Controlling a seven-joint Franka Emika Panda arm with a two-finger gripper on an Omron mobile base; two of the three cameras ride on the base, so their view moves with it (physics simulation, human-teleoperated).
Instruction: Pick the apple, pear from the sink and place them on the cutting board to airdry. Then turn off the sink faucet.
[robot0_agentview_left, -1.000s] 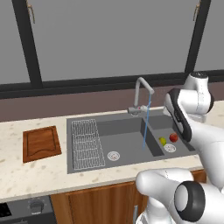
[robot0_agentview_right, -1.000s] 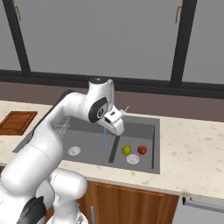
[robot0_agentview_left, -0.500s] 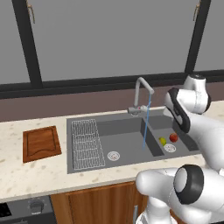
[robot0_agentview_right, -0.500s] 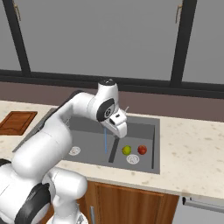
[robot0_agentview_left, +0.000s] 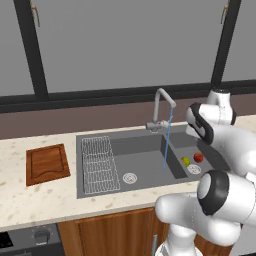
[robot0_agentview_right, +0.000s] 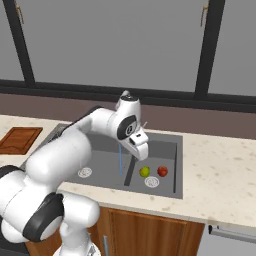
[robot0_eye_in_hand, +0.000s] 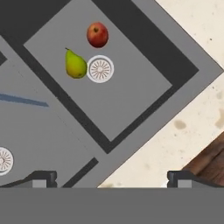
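Fruit sits in the small side compartment of the sink (robot0_agentview_left: 95, 190), a large dark grey rectangular basin with smooth matte walls, sunk into a pale speckled stone tabletop (robot0_agentview_left: 30, 200). The apple (robot0_eye_in_hand: 97, 35) is small, round and glossy red. The pear (robot0_eye_in_hand: 75, 64) is yellow-green, slightly elongated, with a thin stem. They lie near each other but apart, both just beside a round white drain (robot0_eye_in_hand: 100, 69) with fine radial slots; the pear touches or nearly touches its rim.

In the wider main compartment a wire rack (robot0_agentview_left: 99, 164) of thin silver bars covers the left part of the floor, and a second round drain (robot0_agentview_left: 130, 177) sits near the middle. The sink faucet (robot0_agentview_left: 161, 107), a tall thin silver gooseneck with a curved spout, stands at the back rim. A narrow blue stream of water (robot0_agentview_left: 166, 142) falls straight from it into the main compartment.

The cutting board (robot0_agentview_left: 47, 163), square, reddish-brown wood with a raised rim and darker centre, lies flat on the tabletop to the left of the sink, well apart from the fruit.

The white arm reaches over the right side of the basin. The gripper (robot0_eye_in_hand: 112, 176) hangs above the side compartment's edge, jaws spread wide with nothing between them, the two dark fingertips (robot0_eye_in_hand: 43, 177) far apart.

Behind the tabletop runs a dark brown backsplash under large grey window panes with black frames. Warm wooden cabinet doors (robot0_agentview_right: 150, 232) sit below the tabletop.
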